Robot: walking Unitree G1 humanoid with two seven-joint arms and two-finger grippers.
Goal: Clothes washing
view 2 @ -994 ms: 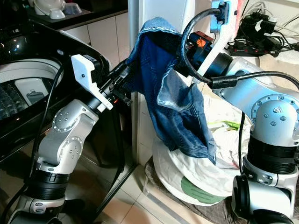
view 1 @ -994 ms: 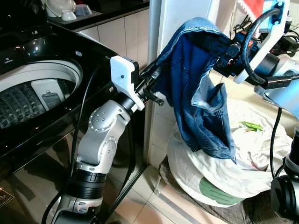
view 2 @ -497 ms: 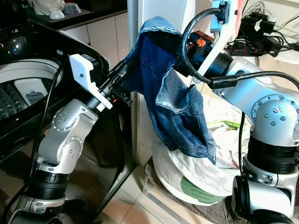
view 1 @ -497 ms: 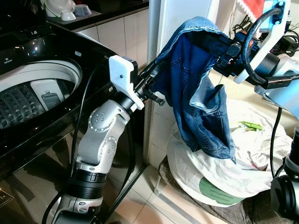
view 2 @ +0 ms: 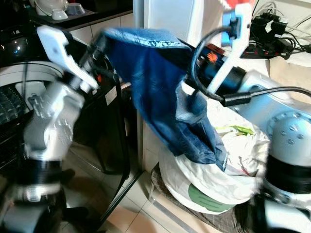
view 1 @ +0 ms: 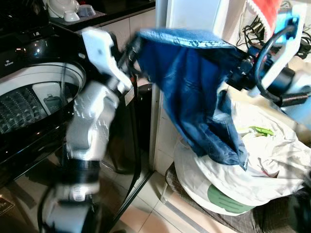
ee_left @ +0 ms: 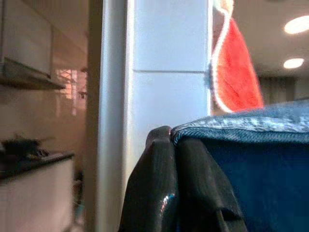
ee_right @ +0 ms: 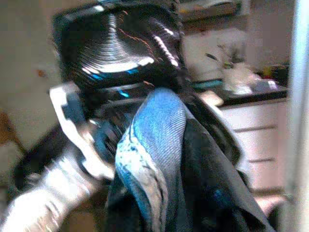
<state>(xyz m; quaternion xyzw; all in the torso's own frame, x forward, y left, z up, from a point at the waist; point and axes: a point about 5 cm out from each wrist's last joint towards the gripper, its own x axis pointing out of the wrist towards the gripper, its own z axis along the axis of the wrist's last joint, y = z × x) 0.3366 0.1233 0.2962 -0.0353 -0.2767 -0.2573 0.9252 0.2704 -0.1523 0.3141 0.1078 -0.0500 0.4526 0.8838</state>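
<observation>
Transfer step: jeans [view 1: 194, 92] stretched between both grippers.
Left gripper [ee_left: 176, 145] and right gripper [view 1: 239, 65] clamp the waistband; next, swing over washer drum [view 1: 34, 104], release.

White bowls [view 1: 68, 8] on dark counter, red cloth [ee_left: 237, 77] hanging on white pillar [ee_left: 170, 72], tangled cables [view 2: 272, 22]

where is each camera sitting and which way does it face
Left eye view: on the head, looking forward and down at the jeans stretched between both arms, the washer to the left, the laundry bag below; both silver arms show.
Right eye view: same head, same scene, shifted slightly.
Left wrist view: on the left wrist, looking along the left tool pinching the jeans' hem, toward a white pillar.
Right wrist view: on the right wrist, looking along the jeans toward the washer's open lid and the left arm.
All four share the jeans.
</observation>
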